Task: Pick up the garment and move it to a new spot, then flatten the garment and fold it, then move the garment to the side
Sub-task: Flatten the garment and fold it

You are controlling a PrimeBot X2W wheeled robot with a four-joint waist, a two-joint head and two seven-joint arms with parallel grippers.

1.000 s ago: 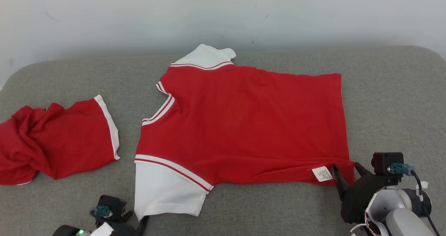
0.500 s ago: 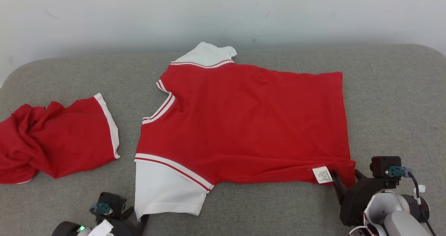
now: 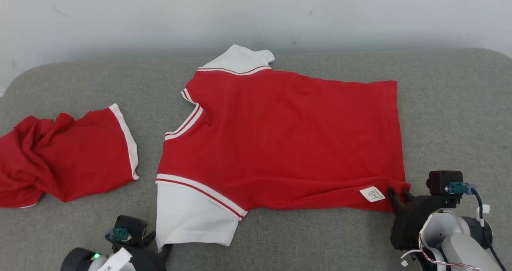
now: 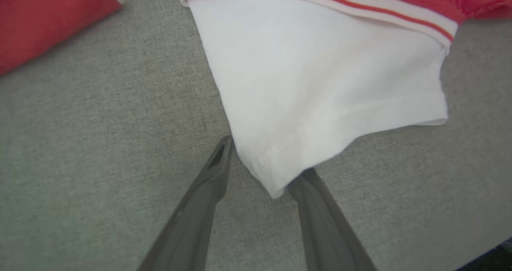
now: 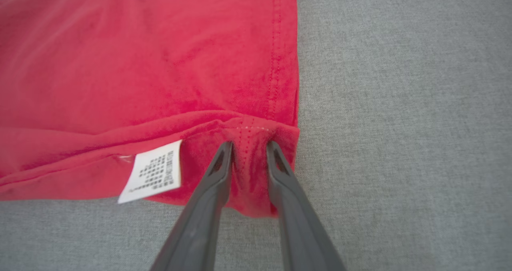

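The garment (image 3: 280, 143), a red T-shirt with white sleeves, lies spread flat on the grey padded surface (image 3: 452, 115). Its near right hem corner (image 5: 248, 171), beside a white label (image 5: 154, 171), is bunched between the fingers of my right gripper (image 5: 248, 145), which is closing on it. In the head view that right gripper (image 3: 399, 191) sits at the corner by the label (image 3: 372, 194). My left gripper (image 4: 266, 159) stands open at the near white sleeve (image 4: 320, 71), its fingers either side of the sleeve's corner. The tip of one finger is hidden under the cloth.
A second red garment (image 3: 60, 159) with white trim lies crumpled at the far left, a hand's width from the shirt. A pale wall (image 3: 256, 15) runs behind the surface. Bare grey surface lies to the right of the shirt and along the near edge.
My right gripper's fingers have drawn together from wide apart and are closing on the hem corner. The head camera has shifted slightly. The left gripper has hardly moved.
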